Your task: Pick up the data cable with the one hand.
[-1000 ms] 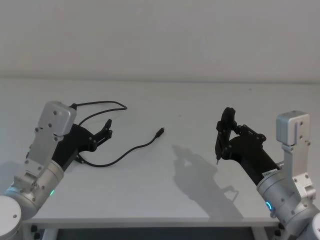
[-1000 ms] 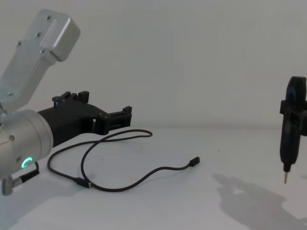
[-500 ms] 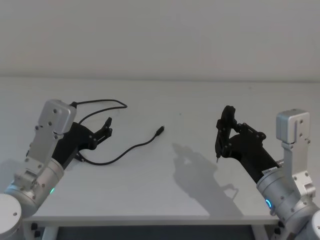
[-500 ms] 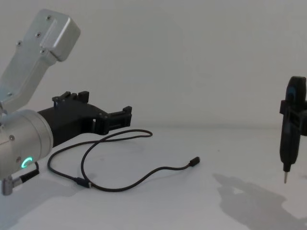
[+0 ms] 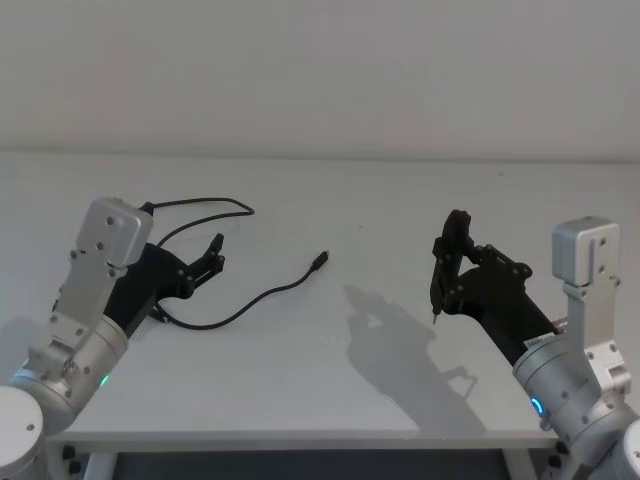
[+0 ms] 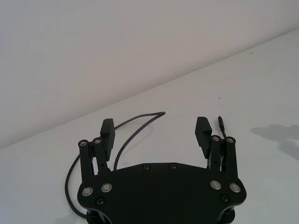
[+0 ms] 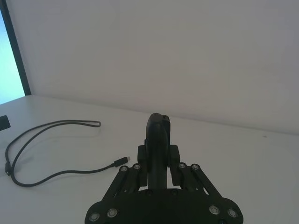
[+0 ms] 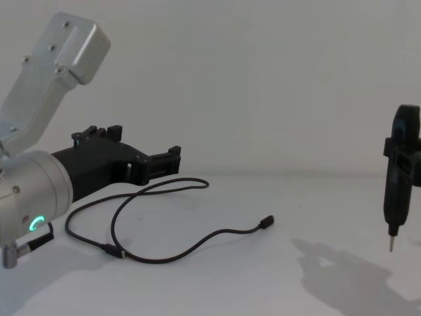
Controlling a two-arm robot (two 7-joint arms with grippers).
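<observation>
The data cable [image 5: 265, 297] lies in loose loops on the white table, with one plug end [image 5: 319, 263] toward the middle. In the chest view the cable [image 8: 197, 245] curls below and in front of my left gripper [image 8: 172, 161]. My left gripper [image 5: 213, 255] hovers open just above the cable's loops at the left, touching nothing. In the left wrist view the cable [image 6: 135, 126] runs on the table beyond the open left gripper [image 6: 155, 123]. At the right, well away from the cable [image 7: 51, 175], my right gripper [image 5: 452, 272] is shut on a black pen-like tool [image 5: 447, 262], tip down.
A short stiff wire with a silver plug [image 8: 26, 247] sticks out by the green-lit cylinder of my left arm. The table's front edge [image 5: 300, 436] runs near the bottom of the head view. A plain wall stands behind the table.
</observation>
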